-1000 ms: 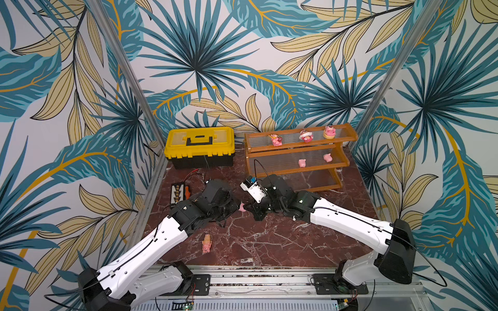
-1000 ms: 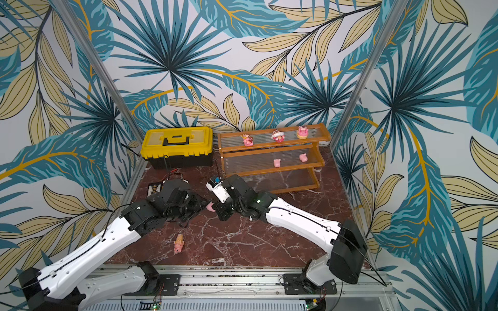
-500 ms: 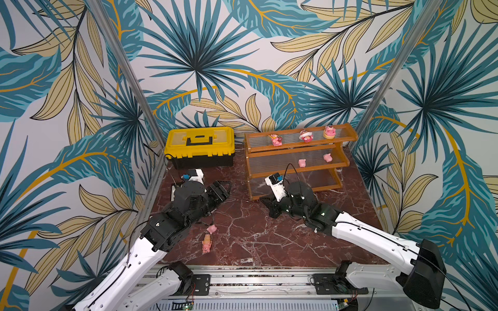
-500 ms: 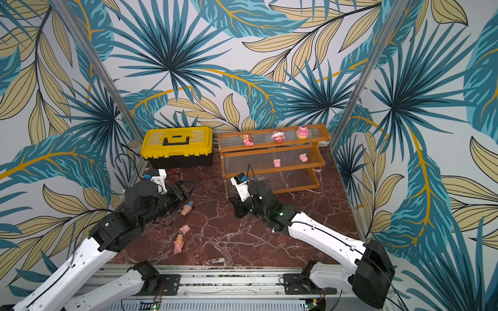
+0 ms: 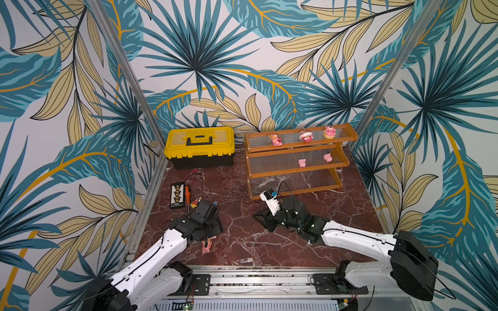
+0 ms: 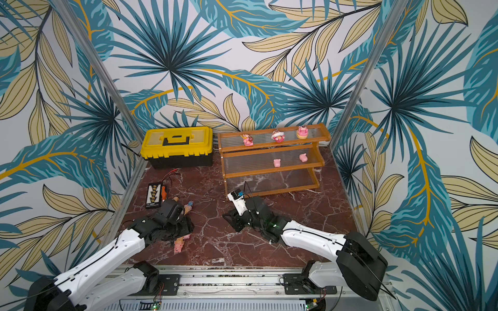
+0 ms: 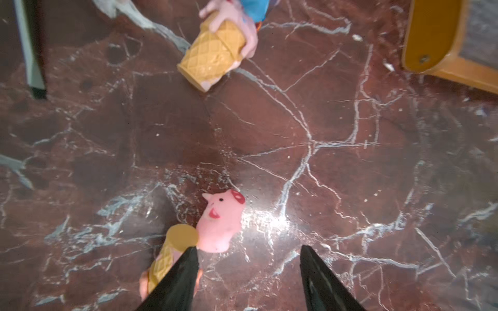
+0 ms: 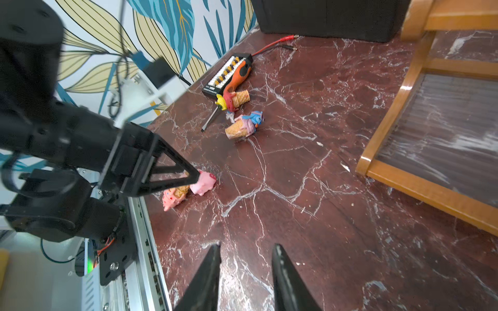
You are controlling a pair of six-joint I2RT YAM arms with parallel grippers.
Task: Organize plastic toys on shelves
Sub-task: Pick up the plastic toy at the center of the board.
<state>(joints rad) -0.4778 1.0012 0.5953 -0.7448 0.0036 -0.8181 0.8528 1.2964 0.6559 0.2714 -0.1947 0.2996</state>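
The shelves (image 5: 291,171) stand at the back right, with three plastic toys (image 5: 305,135) on the top tier and two piglets (image 5: 302,163) on the middle one. A pink piglet (image 7: 219,220) lies on the floor beside a cone toy (image 7: 172,250). My left gripper (image 7: 248,249) hangs open just over them; one fingertip (image 7: 192,251) covers part of the cone, and nothing is between the jaws. Two more cone toys (image 8: 244,126) (image 8: 237,99) lie farther back. My right gripper (image 8: 245,246) is open and empty over bare floor in front of the shelves (image 8: 420,188).
A yellow-and-black toolbox (image 5: 199,146) sits at the back left. A black connector board (image 5: 177,196) with red leads and an orange screwdriver (image 8: 238,78) lie by the left wall. The metal rail (image 5: 242,272) runs along the front edge.
The two grippers were together mid-table around a pink toy. They parted, the piglet ended up on the floor, the left gripper came down over it, and the right gripper's jaws opened.
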